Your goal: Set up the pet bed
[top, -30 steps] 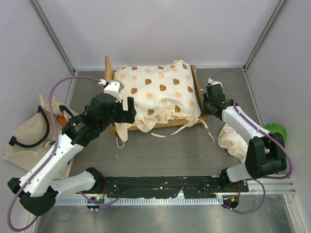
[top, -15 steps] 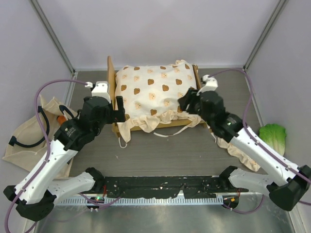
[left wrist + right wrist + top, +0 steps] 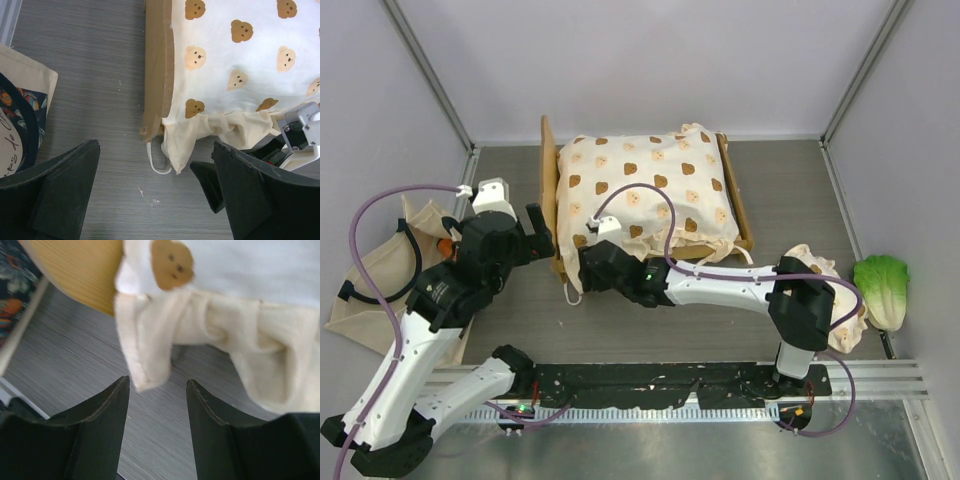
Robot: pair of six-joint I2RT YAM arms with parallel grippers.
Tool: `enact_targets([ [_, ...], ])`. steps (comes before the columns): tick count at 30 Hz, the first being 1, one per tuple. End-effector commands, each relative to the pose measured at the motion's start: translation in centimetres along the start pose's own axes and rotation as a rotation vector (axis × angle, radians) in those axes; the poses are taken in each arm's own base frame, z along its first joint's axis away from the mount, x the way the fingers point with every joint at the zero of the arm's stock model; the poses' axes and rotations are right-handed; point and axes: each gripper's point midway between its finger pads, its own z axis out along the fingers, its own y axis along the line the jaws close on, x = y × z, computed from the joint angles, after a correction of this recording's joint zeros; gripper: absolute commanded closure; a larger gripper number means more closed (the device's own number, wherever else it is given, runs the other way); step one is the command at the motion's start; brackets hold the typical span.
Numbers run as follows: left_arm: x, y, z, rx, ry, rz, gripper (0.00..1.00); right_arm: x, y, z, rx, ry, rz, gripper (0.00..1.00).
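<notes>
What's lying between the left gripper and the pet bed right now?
Just bare table and a white tie loop trailing from the cushion corner, seen in the left wrist view.

A beige tote bag (image 3: 362,308) lies on the table's (image 3: 520,170) left, a green lettuce toy (image 3: 882,287) far right.

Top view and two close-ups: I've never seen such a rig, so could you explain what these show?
A robot's left arm and right arm stand at the edge of a table. The top view looks down on both; each close-up comes from a camera on one wrist. On the table: a pet bed with a bear-print cushion, a tote bag left, a lettuce toy right. The left fingers are open beside the bed. The right fingers are open at the cushion's hanging corner. Nothing is held.
</notes>
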Motion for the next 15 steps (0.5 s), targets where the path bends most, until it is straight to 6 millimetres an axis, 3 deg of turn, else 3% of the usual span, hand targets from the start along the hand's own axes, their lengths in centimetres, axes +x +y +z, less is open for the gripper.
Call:
enact_targets([
  [1,-0.2,0.1,-0.2,0.009,-0.011,-0.01,0.0,-6.0,4.4,-0.7,-0.101,-0.153,0.091,0.46],
  [6,-0.2,0.3,-0.2,0.006,-0.018,-0.001,0.0,-4.7,4.9,1.0,-0.086,-0.1,0.09,0.46],
  [15,0.0,0.4,-0.2,0.017,-0.027,0.003,0.0,-4.1,5.4,3.5,-0.052,-0.094,0.042,0.47],
])
